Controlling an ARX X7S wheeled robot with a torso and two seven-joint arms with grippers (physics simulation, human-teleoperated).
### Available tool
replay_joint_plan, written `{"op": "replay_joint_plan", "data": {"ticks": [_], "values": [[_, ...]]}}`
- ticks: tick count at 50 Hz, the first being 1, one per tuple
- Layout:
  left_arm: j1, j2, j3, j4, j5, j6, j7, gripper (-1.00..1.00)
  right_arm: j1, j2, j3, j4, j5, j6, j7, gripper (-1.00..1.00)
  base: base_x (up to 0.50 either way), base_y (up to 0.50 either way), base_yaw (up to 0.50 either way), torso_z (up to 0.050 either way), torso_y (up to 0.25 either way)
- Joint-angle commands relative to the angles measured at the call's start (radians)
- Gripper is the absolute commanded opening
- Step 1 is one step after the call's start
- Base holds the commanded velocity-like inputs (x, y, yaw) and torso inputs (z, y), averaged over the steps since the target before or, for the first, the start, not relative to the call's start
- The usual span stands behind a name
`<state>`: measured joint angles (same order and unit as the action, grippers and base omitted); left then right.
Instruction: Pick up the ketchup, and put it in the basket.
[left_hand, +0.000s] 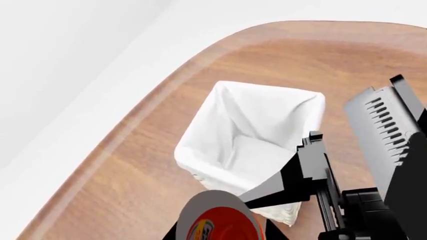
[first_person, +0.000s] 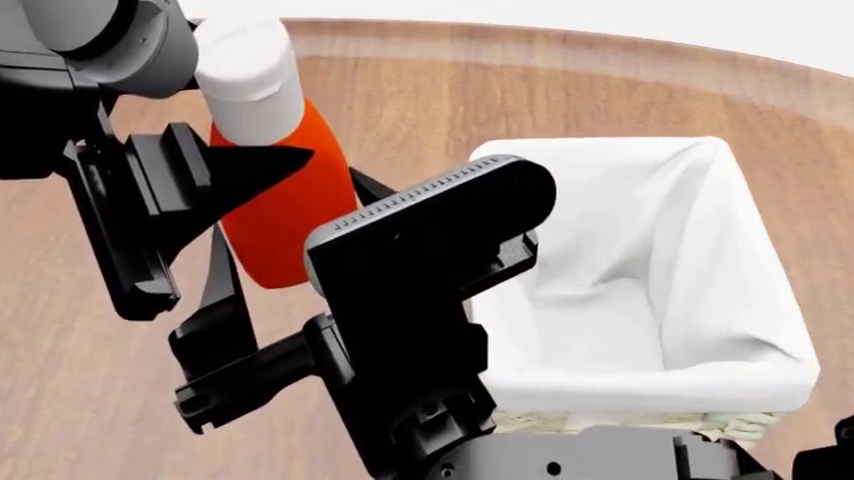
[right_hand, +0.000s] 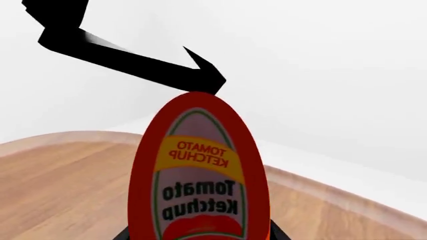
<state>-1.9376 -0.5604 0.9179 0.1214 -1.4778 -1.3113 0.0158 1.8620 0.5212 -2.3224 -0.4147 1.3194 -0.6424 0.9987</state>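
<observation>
Wooden bench (first_person: 561, 90) carries the basket (first_person: 747, 300) at right; both arms' fingers (first_person: 254, 165) pinch the ketchup (first_person: 287, 215) aloft beside it, ready for lowering in.

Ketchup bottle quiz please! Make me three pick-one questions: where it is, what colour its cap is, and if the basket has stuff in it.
1. Where is the ketchup? A up in the air beside the basket; B lying flat; C inside a can.
2. Its cap is: A green; B white; C black.
3. The basket is: A tipped over; B full of cans; C empty.
Answers: 1 A, head view shows it lifted left of the basket. 2 B, the tall cap is white. 3 C, only white liner shows inside.
</observation>
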Motion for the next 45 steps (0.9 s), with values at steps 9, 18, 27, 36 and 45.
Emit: {"op": "replay_joint_plan", "data": {"ticks": [9,18,27,36,45], "values": [[0.001,-0.002,-0.009,-0.007,0.003,0.014,-0.013,-1.0,-0.005,0.01,0.022,-0.027,-0.036,0.025,0.009,-1.0,0.0,0.0,0.0,0.0,0.001],[-0.002,0.003,-0.015,-0.027,-0.022,0.01,-0.039,1.0,-0.017,0.023,0.034,-0.025,-0.042,0.017,0.008,-1.0,0.0,0.0,0.0,0.0,0.0],[0.008,-0.006,-0.017,-0.008,-0.025,0.023,-0.03,1.0,-0.015,0.036,0.043,-0.028,-0.036,0.021,0.003,-1.0,0.0,0.0,0.0,0.0,0.001],[0.003,-0.014,-0.017,-0.009,-0.023,0.026,-0.027,1.0,-0.022,0.054,0.047,-0.013,-0.028,0.022,-0.014,-1.0,0.0,0.0,0.0,0.0,0.0],[0.004,-0.028,-0.02,-0.004,-0.006,0.043,-0.024,1.0,-0.037,0.073,0.05,0.0,-0.023,0.022,-0.022,-1.0,0.0,0.0,0.0,0.001,0.0]]}}
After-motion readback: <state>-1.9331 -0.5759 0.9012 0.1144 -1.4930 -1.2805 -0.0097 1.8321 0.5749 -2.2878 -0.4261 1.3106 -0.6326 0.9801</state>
